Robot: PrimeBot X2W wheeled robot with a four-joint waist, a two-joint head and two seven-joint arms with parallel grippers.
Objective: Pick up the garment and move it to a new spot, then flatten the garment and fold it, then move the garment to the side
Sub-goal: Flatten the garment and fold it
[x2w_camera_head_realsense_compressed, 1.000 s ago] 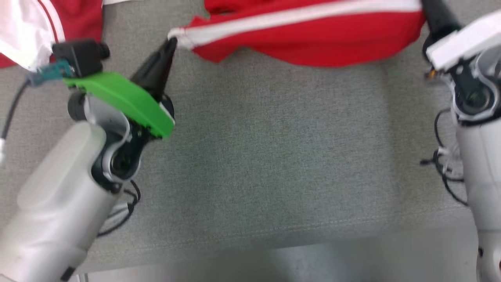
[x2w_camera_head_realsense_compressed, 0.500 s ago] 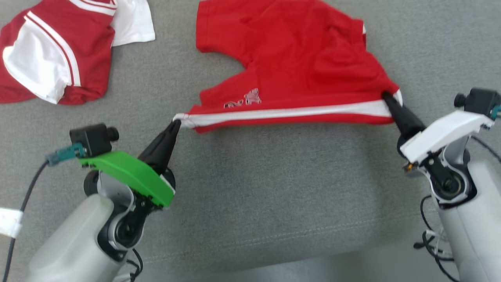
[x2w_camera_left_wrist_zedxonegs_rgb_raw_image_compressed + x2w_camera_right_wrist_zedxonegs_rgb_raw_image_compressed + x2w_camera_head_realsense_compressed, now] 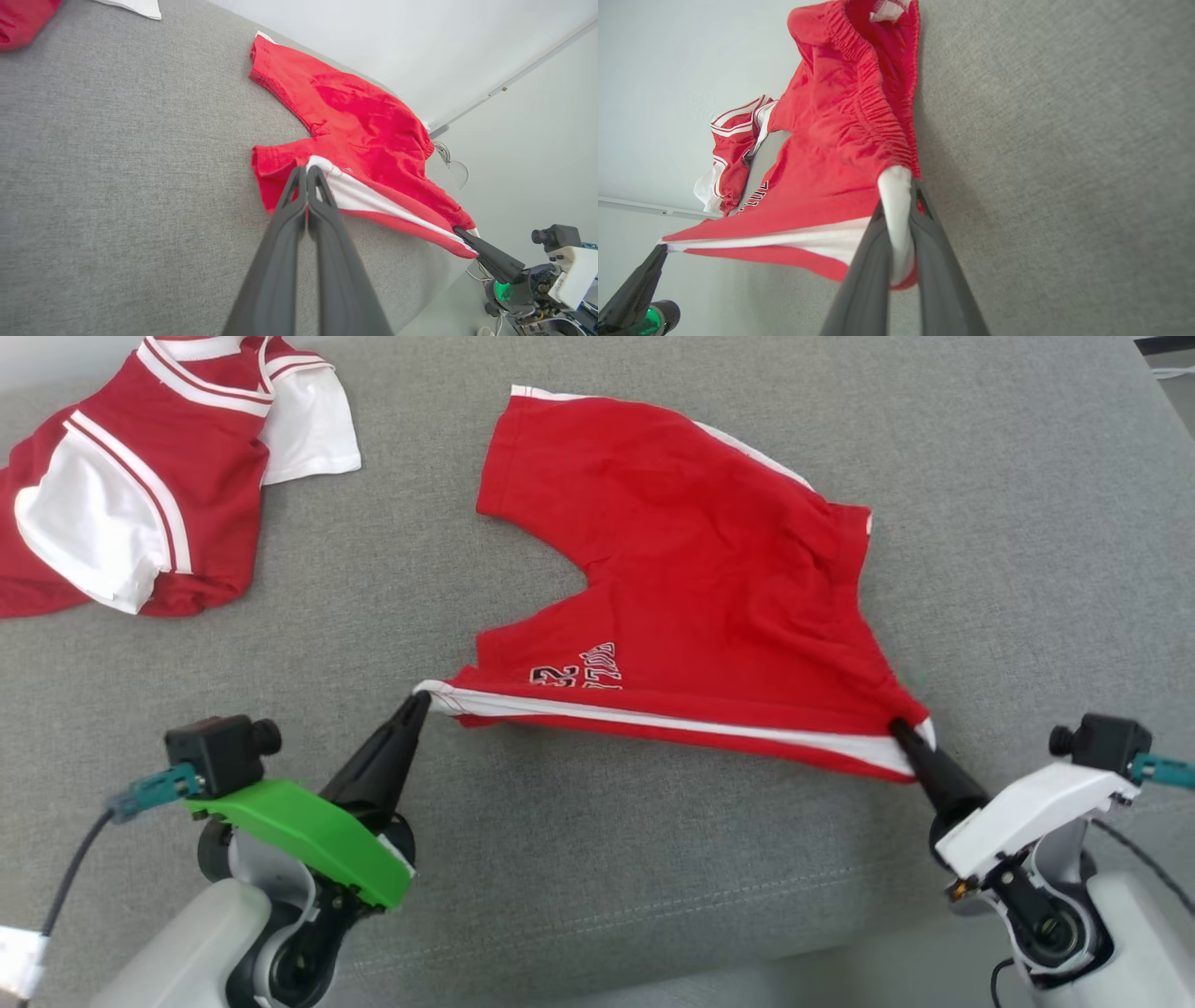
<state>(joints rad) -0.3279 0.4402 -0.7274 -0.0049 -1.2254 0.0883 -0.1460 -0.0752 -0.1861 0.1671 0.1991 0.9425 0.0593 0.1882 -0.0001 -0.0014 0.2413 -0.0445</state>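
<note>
Red shorts (image 3: 709,597) lie spread on grey couch (image 3: 597,877), near edge pulled taut between the arms — left gripper (image 3: 419,700) clamped tight on the striped leg-hem corner, right gripper (image 3: 902,729) pinched closed on the waistband corner. Red-white jersey (image 3: 140,495) sits far left, well apart.

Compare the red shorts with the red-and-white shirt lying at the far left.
The shorts are pinched at both ends of one striped side by the left pincer and right pincer; the shirt lies untouched. The shorts are pulled taut there; the shirt is crumpled. Both are red with white trim.
</note>
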